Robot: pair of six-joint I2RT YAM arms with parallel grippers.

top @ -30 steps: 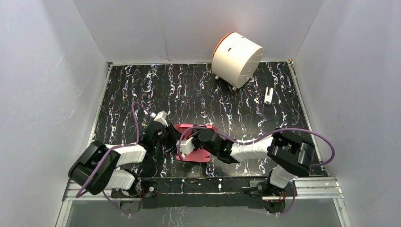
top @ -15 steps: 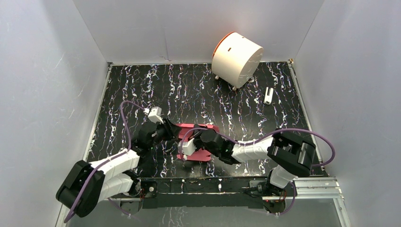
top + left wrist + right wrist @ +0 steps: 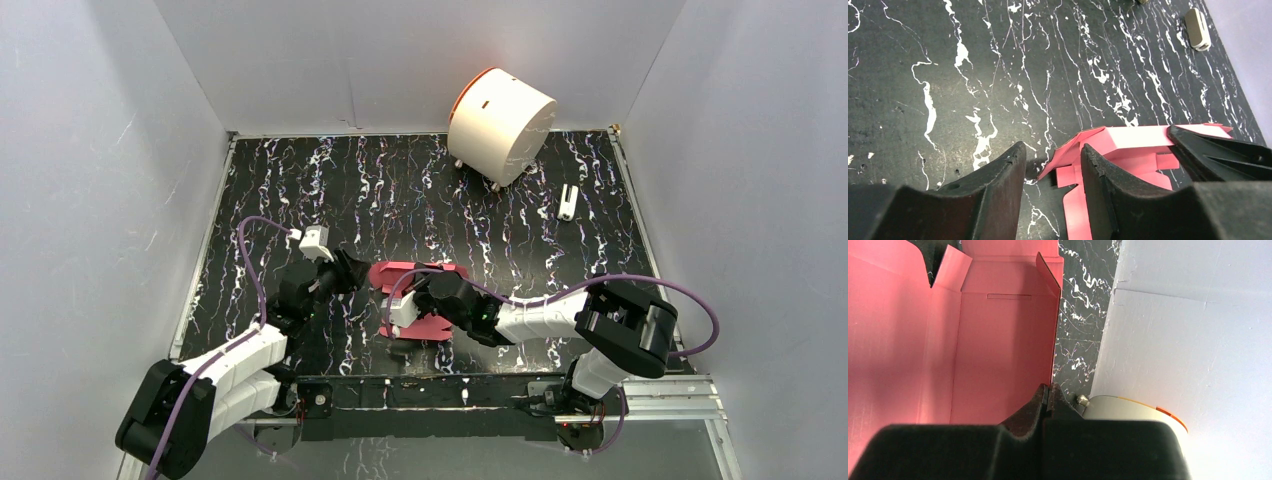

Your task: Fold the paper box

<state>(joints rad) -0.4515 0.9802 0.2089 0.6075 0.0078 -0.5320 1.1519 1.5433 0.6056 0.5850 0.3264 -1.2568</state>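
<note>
starting at the near edge, you have both arms angled inward over the tabletop (image 3: 400, 190), which is black with white veining. the left end effector (image 3: 1052, 150) is released: its two black fingers (image 3: 998, 192) stand apart with a clear gap and nothing is gripped between them. through that gap, in the left wrist view, you see bare tabletop and, just past the fingertips, a corner of the box (image 3: 1128, 145). from above, this end effector sits just beside the box's left edge and holds none of it.

the right end effector (image 3: 1048, 390) is clenched, its fingers pressed together with no gap. the thin edge of an upright wall of the box runs straight into the seam between them, so it is grasping the box by that wall.

the box is pink-red card. it lies on the tabletop near the front middle, between the two end effectors, and from above it is partly hidden under the right arm. it is only partly formed. your right wrist view looks into its open inside, with flat panels, creases, a narrow slot in the far panel and flaps standing up at the far corners.

farther back, well apart from the box, a small white piece (image 3: 567, 201) lies near the right edge. at the far right, a large white cylinder (image 3: 503, 122) with an orange rim sits tilted by the back wall.
</note>
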